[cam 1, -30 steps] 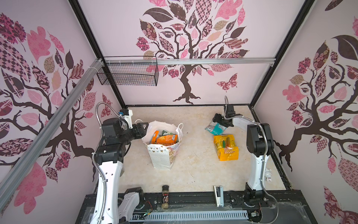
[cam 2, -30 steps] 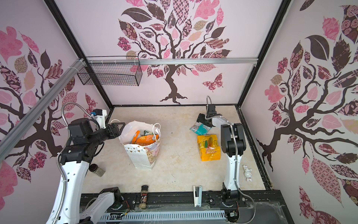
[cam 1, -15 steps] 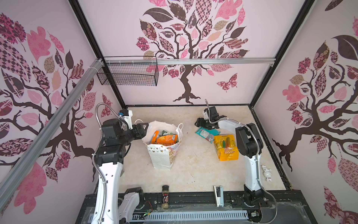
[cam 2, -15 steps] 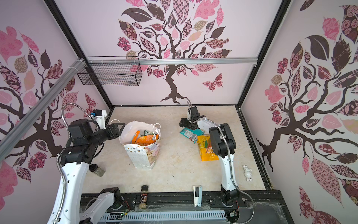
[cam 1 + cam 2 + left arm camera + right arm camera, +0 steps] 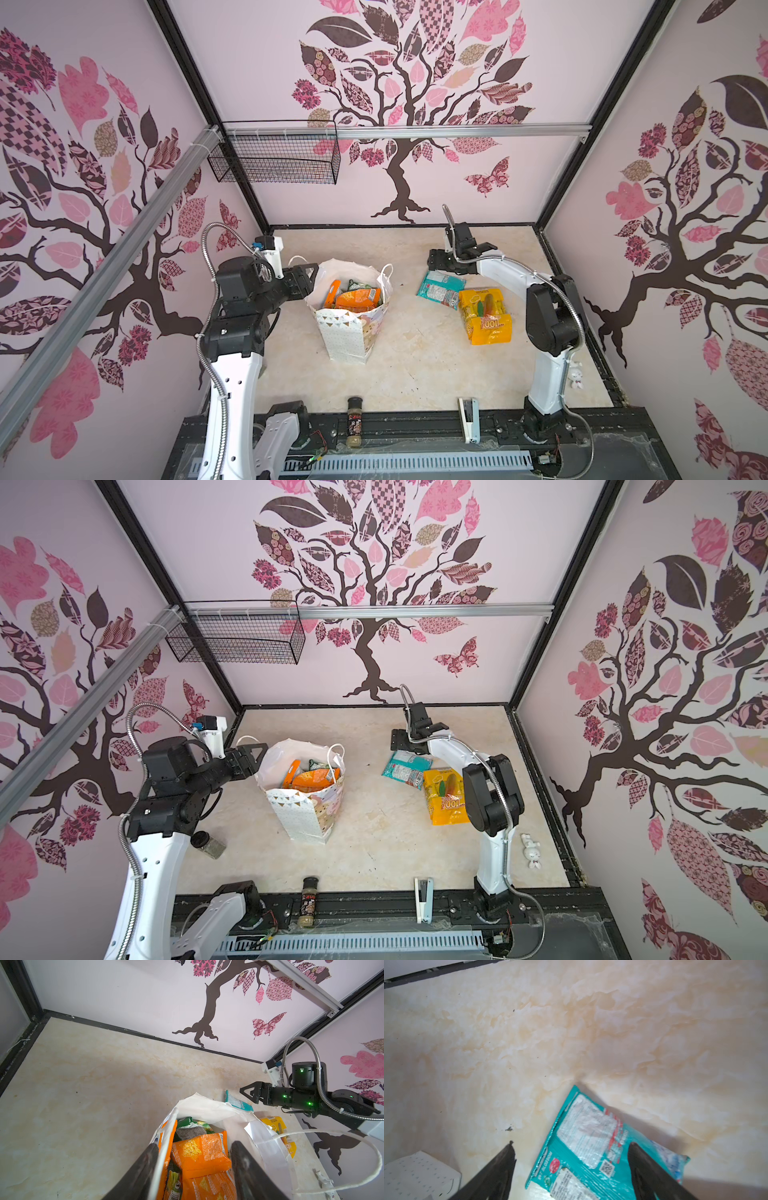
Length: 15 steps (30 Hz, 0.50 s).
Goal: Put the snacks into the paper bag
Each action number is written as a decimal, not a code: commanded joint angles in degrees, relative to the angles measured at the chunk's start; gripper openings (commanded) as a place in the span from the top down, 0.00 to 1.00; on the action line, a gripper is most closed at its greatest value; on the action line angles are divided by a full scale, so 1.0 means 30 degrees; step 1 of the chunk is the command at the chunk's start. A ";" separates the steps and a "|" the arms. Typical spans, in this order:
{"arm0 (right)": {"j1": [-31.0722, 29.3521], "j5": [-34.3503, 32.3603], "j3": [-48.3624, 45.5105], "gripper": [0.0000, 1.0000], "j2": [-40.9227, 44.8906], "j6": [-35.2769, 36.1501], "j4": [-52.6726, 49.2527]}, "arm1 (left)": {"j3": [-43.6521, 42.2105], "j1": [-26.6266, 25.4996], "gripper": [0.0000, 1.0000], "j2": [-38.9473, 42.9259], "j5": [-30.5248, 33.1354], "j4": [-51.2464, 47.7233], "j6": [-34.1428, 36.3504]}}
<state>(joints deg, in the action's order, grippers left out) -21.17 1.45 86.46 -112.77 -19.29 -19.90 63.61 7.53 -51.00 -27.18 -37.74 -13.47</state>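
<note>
Paper bag (image 5: 349, 332), upright on counter (image 5: 415, 357): orange packets (image 5: 199, 1153) and green packet (image 5: 187, 1123) inside. Outstanding: teal packet (image 5: 440, 286), with yellow packet (image 5: 486, 316) just beside it. Left hand (image 5: 194, 1144) agape astride the bag rim, right hand (image 5: 571, 1144) agape over the teal packet; both empty.

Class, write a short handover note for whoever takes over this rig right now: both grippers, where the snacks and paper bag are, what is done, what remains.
Left gripper: open, jaws straddling the rim of the paper bag on its own arm's side.
Right gripper: open, empty, over the teal packet.
The bag stands upright on the table, with orange packets and a green packet showing inside.
Done: those packets are bagged.
Left: the teal packet and the yellow packet beside it, both flat on the table.
</note>
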 commanded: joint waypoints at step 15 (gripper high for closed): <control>-0.0752 0.2258 -0.1617 0.16 -0.1126 0.0487 -0.1482 | -0.0597 0.0095 0.40 0.0608 -0.0051 0.0536 0.0405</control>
<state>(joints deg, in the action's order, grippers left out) -22.06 6.09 82.59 -113.71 -18.98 -23.05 63.13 7.53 -49.74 -27.27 -37.52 -13.28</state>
